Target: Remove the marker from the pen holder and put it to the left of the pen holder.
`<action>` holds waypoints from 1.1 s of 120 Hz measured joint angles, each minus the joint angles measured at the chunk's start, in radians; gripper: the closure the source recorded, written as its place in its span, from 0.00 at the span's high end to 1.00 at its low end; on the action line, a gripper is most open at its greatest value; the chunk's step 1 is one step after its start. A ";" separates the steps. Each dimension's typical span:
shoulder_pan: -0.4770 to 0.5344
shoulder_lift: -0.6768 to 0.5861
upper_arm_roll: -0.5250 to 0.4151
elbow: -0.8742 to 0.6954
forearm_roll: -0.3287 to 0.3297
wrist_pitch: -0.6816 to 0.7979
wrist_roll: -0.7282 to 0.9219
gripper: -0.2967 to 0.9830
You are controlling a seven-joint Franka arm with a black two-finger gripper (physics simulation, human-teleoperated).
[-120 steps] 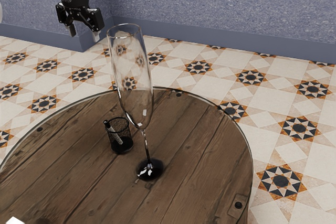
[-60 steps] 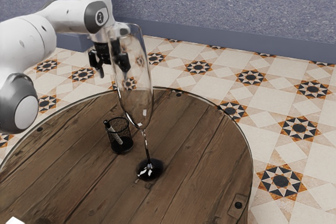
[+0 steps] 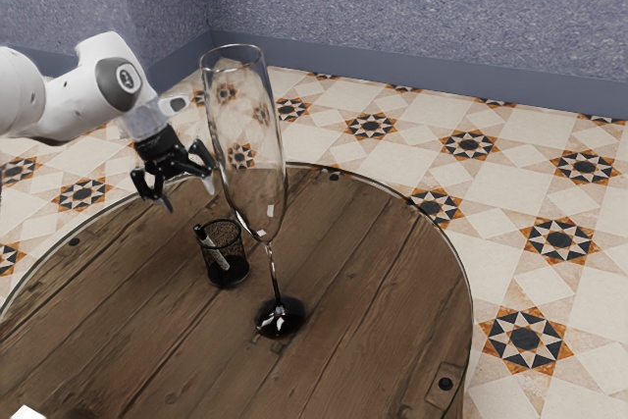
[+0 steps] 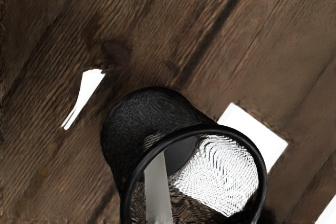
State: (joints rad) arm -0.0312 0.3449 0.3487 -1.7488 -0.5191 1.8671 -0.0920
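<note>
Two fingers spread on the gripper; grips nothing. Hangs in the air above the pen holder, off toward the exterior view's left. Next outward, the marker: leans inside the holder, upper end at the rim. Beyond, on the round table, a tall flute glass, standing, base near the holder but apart. Step in hand, by judgement: approach, ahead of any grasp. Calls next for lining up over the marker's upper end, lowering with fingers astride, closing, then drawing out along the lean until clear of the rim. Needs room from the glass; could topple easily.
</note>
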 joint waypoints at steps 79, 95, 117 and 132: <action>-0.012 -0.001 -0.007 -0.114 -0.112 0.010 -0.135 0.38; -0.010 0.008 -0.007 -0.114 -0.112 0.009 -0.133 0.35; -0.009 0.006 -0.006 -0.110 -0.110 0.004 -0.128 0.31; -0.006 0.002 -0.005 -0.108 -0.107 -0.011 -0.126 0.20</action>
State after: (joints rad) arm -0.0375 0.3470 0.3435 -1.8567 -0.6265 1.8561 -0.2177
